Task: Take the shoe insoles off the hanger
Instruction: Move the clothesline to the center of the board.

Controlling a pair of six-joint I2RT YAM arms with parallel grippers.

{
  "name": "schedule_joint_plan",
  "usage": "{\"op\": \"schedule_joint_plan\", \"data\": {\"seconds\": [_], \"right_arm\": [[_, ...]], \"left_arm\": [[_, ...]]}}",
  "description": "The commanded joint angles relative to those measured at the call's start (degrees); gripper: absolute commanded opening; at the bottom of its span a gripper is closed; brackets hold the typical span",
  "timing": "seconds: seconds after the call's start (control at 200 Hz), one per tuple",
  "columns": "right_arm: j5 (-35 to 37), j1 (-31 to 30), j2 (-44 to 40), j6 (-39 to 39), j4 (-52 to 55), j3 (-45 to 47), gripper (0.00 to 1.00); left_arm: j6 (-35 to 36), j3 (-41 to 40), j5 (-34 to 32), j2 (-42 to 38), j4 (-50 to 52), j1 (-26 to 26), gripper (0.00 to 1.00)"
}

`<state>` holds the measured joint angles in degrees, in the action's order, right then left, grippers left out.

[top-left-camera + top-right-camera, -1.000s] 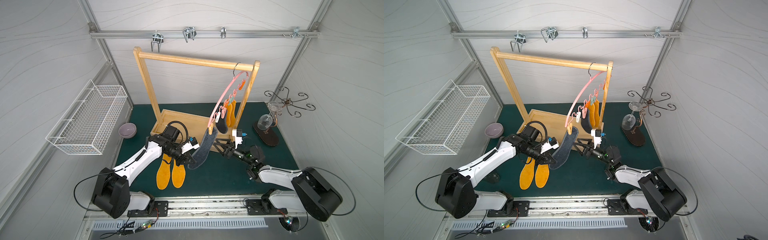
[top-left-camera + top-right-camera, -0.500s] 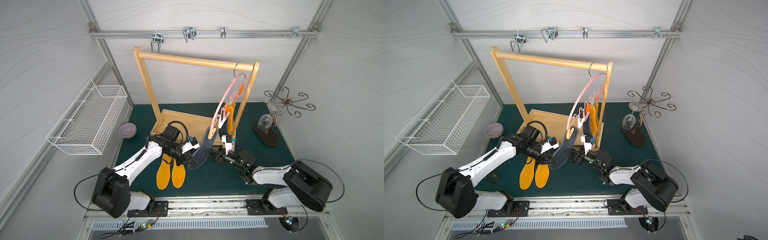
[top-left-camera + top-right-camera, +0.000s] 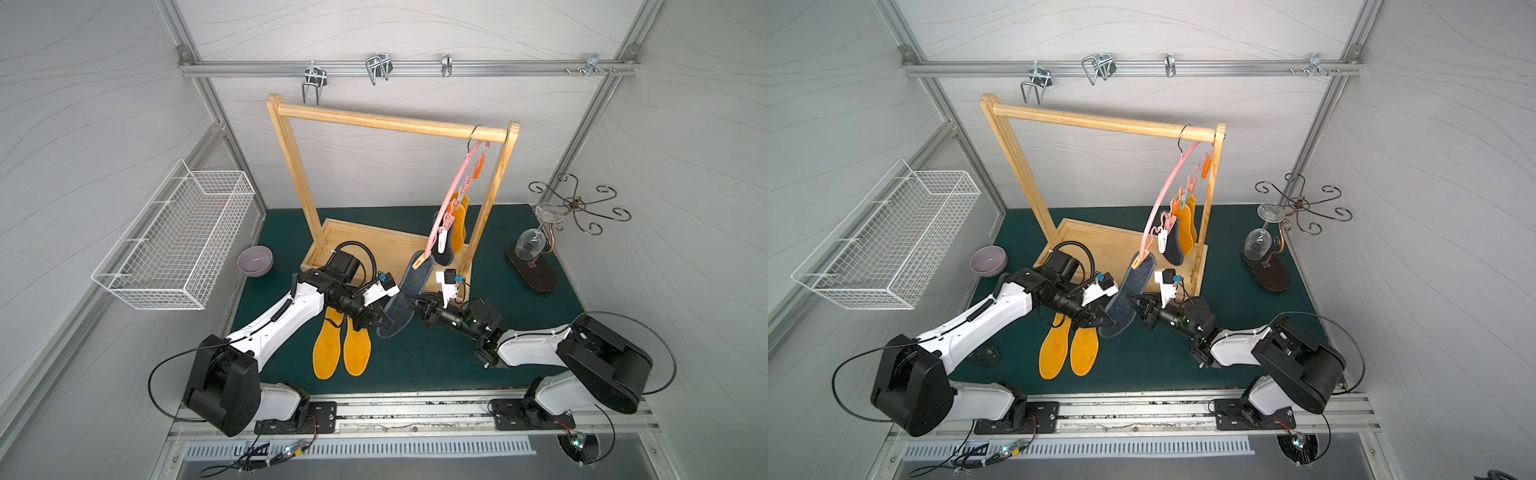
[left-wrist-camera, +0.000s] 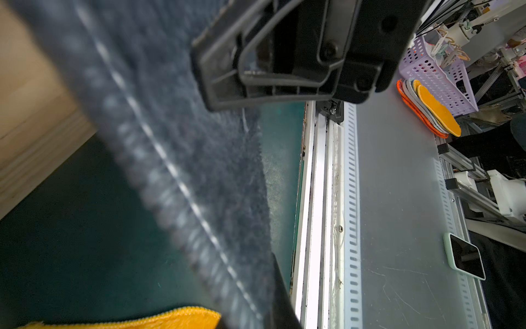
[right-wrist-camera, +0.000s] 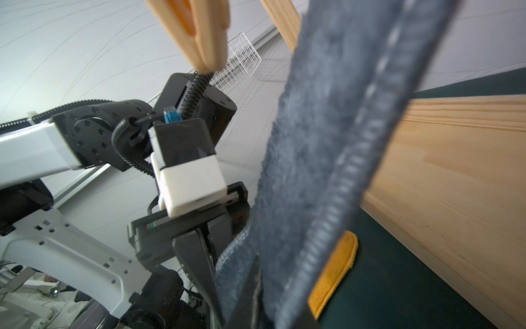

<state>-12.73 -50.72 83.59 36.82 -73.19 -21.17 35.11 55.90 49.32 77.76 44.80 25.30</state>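
Your left arm [image 3: 286, 318] and right arm [image 3: 530, 345]: white link shells, black joint housings, ribbed black conduit [image 5: 195, 88], blue-plugged wrist cameras [image 3: 376, 291].

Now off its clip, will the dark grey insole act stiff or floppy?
Probably floppy: the grey insole bends between the right and the left tool. Likely light, as a small clip carries one like it. Its fuzzy face should resist slipping.
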Motion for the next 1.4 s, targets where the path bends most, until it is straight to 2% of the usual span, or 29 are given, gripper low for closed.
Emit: {"op": "schedule_joint_plan", "data": {"seconds": [0.0, 0.1, 0.16, 0.26, 0.325, 0.445, 0.565, 0.665, 0.775, 0.885, 1.015, 1.16, 1.395], "right_arm": [[-1.6, -0.5, 1.1, -0.4, -1.3, -1.4, 0.1], [-3.2, -0.5, 2.1, -0.8, -0.7, -1.5, 0.06], [-3.2, -0.4, 2.5, -0.8, -0.5, -1.3, 0.05], [-6.1, -0.4, 2.9, -2.2, 1.4, -2.1, 0.0], [-8.8, -0.8, 2.7, -3.7, 4.2, -3.5, 0.0], [-9.2, -1.5, 2.4, -6.2, 11.0, -5.5, 0.0], [-8.9, -1.6, 1.2, -9.5, 19.3, -7.0, 0.0], [-9.2, -1.7, -0.6, -13.9, 30.7, -9.9, 0.0], [-7.8, -2.8, -2.5, -20.7, 45.5, -13.9, 0.01], [-7.1, -4.0, -2.8, -25.2, 53.6, -16.6, 0.01], [-7.7, -4.5, -2.7, -28.3, 59.3, -18.9, 0.02], [-9.7, -4.5, -0.6, -30.0, 66.5, -22.7, 0.05], [-12.1, -4.5, 3.7, -26.3, 62.8, -22.9, 0.07]], "left_arm": [[0.1, 0.4, -1.4, 0.6, -1.9, 0.3, 0.02], [0.5, 1.2, -3.6, 1.5, -0.7, 0.2, 0.08], [1.0, 1.6, -4.3, 1.7, 0.2, -0.2, 0.18], [0.7, 1.4, -3.6, 1.9, -0.3, -2.0, 0.28], [0.3, 1.3, -3.5, 1.8, -0.4, -3.6, 0.33], [-0.8, 0.8, -2.2, 0.8, -1.3, -8.0, 0.38], [-1.5, 0.1, -2.6, -0.9, -2.6, -11.3, 0.41], [-2.4, -1.5, -3.4, -2.7, -4.9, -13.4, 0.44], [-3.3, -2.7, -6.9, -3.7, -7.6, -14.7, 0.45], [-4.2, -3.5, -10.3, -3.7, -9.5, -16.0, 0.45], [-5.7, -3.6, -17.1, -3.4, -11.6, -17.1, 0.44], [-7.1, -4.8, -18.4, -4.5, -14.3, -20.0, 0.44], [-7.1, -6.8, -20.3, -5.9, -16.2, -22.4, 0.44]]}}
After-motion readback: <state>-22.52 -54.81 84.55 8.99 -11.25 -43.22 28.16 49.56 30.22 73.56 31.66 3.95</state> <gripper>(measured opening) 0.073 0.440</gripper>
